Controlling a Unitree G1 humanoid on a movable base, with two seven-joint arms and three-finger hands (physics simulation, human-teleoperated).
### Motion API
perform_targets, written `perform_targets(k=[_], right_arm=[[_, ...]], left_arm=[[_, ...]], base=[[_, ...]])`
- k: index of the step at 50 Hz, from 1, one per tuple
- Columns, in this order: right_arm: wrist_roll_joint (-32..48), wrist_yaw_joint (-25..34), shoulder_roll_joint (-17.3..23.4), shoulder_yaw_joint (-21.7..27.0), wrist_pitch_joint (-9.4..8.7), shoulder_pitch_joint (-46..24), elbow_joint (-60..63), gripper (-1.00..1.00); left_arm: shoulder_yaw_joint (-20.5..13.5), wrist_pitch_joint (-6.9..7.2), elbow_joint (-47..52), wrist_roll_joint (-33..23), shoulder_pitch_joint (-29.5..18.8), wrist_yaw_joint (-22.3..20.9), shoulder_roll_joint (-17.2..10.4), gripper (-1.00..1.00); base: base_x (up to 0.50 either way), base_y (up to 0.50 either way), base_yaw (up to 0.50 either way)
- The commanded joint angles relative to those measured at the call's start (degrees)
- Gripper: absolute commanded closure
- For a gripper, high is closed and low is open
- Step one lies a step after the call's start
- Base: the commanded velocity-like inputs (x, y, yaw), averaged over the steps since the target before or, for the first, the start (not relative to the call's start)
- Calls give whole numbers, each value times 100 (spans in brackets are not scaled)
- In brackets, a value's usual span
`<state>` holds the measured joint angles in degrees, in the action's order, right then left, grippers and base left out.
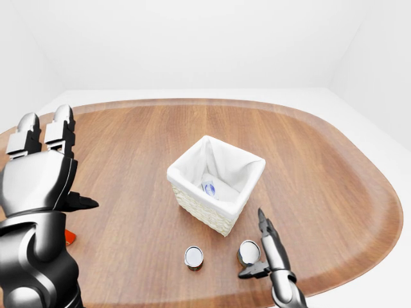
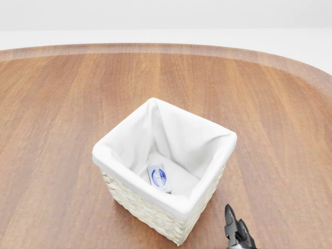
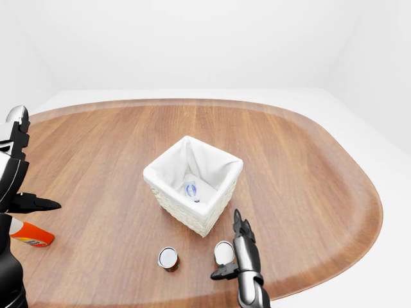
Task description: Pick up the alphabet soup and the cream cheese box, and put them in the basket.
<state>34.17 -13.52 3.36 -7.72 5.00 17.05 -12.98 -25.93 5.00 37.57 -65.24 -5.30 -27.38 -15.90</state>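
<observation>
cream cheese box [image 2: 158,177] lies in basket [image 2: 209,191]; right hand [image 3: 242,251] (fingers apart) seemingly touches a can [image 3: 223,252].

The table [image 1: 308,147] is wood-grained with a smooth, faintly sheened finish, and the basket [image 2: 136,205] at its middle has rough pale woven wicker walls under a matt white cloth liner [image 2: 181,137]. The small box [image 2: 158,177] lying inside looks like printed card. At the left and lower edges of the left-eye view, the left hand [image 1: 40,170] and right hand [image 1: 271,251] are glossy silver-and-black metal or plastic, and two cans [image 1: 193,257] at lower centre have shiny metal lids.

Oval wooden table [image 1: 321,167], white walls [image 1: 192,38]
</observation>
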Motion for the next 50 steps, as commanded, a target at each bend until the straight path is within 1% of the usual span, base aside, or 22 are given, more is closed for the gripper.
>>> perform_targets(k=[1,3,9,16,30,40,43,48,49,50], right_arm=[[90,-176,-14,-44,0,-164,-431,-100],[127,-278,-14,-46,0,-261,-684,-100],[212,-354,-50,-107,0,-318,-869,-100],[222,-378,-48,-135,0,-365,-979,-100],[243,-467,-49,-86,0,-501,-1306,-100],[296,-623,-39,-10,0,-728,-1825,-100],[354,-763,-34,4,0,-881,-2203,-100],[371,-742,-43,20,0,-865,-2161,-100],[376,-750,-44,31,0,-859,-2137,29],[383,-764,-42,38,0,-861,-2135,100]], left_arm=[[-6,0,26,1,8,-27,-15,-100],[-4,0,-55,53,21,87,12,-100],[9,0,-84,64,19,115,9,-100],[-3,0,49,-20,1,-61,-20,-100],[6,0,25,-38,-25,-64,-17,-100],[6,0,25,-38,-25,-62,-16,-100],[6,0,25,-38,-25,-63,-16,-100],[6,0,25,-38,-24,-64,-17,-100],[6,0,25,-38,-24,-63,-17,-100],[6,0,25,-37,-25,-63,-16,-100]], base=[[0,0,0],[0,0,0],[0,0,0],[0,0,0],[0,0,0],[0,0,0],[0,0,0],[0,0,0],[0,0,0],[0,0,0]])
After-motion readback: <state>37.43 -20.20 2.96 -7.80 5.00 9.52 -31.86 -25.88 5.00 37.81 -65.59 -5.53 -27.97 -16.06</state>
